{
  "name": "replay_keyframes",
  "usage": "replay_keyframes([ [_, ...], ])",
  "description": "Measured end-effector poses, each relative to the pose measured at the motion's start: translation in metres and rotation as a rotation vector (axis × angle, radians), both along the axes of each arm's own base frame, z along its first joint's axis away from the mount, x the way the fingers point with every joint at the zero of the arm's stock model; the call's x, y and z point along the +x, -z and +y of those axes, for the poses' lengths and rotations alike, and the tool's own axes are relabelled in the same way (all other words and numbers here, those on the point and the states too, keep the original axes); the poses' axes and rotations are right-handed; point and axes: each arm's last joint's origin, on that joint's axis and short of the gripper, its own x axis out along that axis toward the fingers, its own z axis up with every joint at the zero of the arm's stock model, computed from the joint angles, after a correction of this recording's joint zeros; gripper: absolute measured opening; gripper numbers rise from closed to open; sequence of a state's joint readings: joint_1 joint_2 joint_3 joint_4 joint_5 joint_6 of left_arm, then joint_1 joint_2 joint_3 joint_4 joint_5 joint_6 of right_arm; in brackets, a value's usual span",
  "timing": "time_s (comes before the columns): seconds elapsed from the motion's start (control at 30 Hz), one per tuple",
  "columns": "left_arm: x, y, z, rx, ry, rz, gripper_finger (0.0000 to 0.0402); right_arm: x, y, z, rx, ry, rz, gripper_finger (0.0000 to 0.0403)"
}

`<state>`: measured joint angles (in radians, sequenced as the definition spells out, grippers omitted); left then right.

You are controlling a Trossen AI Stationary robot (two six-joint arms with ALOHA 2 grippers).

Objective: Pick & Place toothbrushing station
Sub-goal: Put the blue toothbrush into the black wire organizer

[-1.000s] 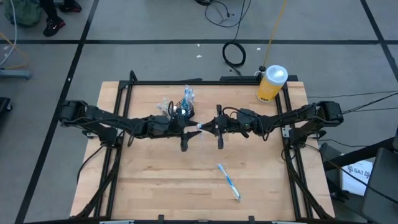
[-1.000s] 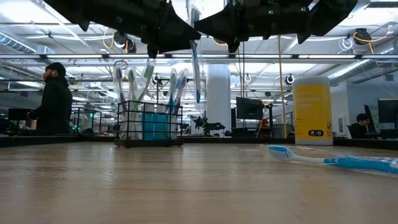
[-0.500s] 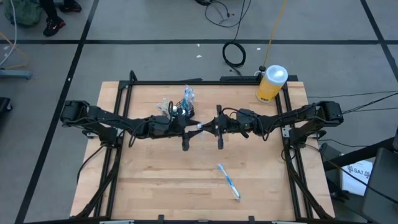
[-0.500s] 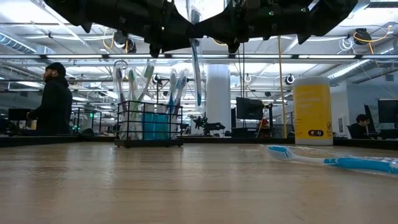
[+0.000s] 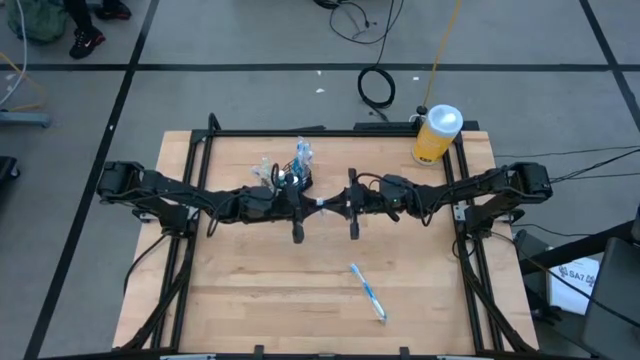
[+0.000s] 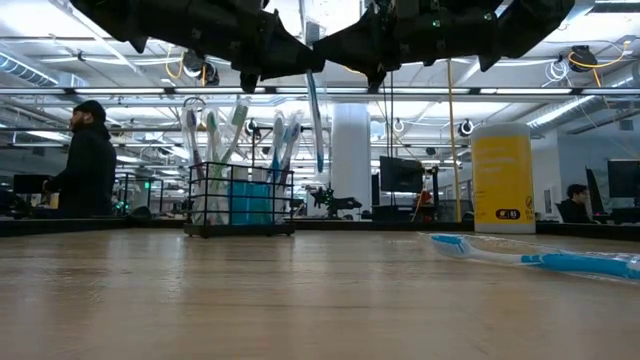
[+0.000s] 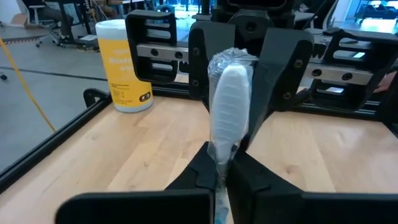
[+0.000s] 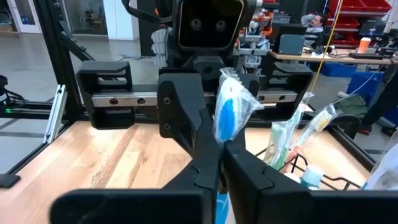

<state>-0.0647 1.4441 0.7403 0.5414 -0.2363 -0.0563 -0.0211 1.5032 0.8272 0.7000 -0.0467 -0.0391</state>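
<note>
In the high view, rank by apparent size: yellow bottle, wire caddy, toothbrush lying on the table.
1. Yellow bottle, the largest.
2. Black wire caddy and loose toothbrush: unsure. The toothbrush is longer but thin, and the left arm partly covers the caddy.

Grey floor (image 5: 250, 90) is surrounding the wooden desk (image 5: 260, 300), with a coiled black cable (image 5: 377, 88) lying on it. Ceiling lights (image 6: 30, 25) are glowing over a white column (image 6: 351, 150), while a person (image 6: 88, 160) is standing among distant workstations.
</note>
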Motion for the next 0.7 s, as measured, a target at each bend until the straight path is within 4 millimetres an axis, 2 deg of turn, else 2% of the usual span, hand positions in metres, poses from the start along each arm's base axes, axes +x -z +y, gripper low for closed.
replay_keyframes([
  [0.23, -0.001, 0.002, -0.001, -0.026, -0.006, 0.018, 0.0034, -0.002, 0.002, 0.000, -0.002, 0.035, 0.042, 0.0081],
  [0.43, -0.010, -0.004, -0.001, -0.029, -0.030, 0.063, 0.0009, -0.002, 0.003, -0.001, -0.005, 0.074, 0.054, 0.0132],
  [0.6, -0.036, -0.030, -0.004, -0.014, -0.143, 0.044, 0.0027, -0.003, 0.008, -0.001, -0.006, 0.072, 0.109, 0.0164],
  [0.7, -0.055, -0.047, -0.011, -0.007, -0.151, 0.020, 0.0021, -0.003, 0.008, -0.001, -0.006, 0.072, 0.110, 0.0177],
])
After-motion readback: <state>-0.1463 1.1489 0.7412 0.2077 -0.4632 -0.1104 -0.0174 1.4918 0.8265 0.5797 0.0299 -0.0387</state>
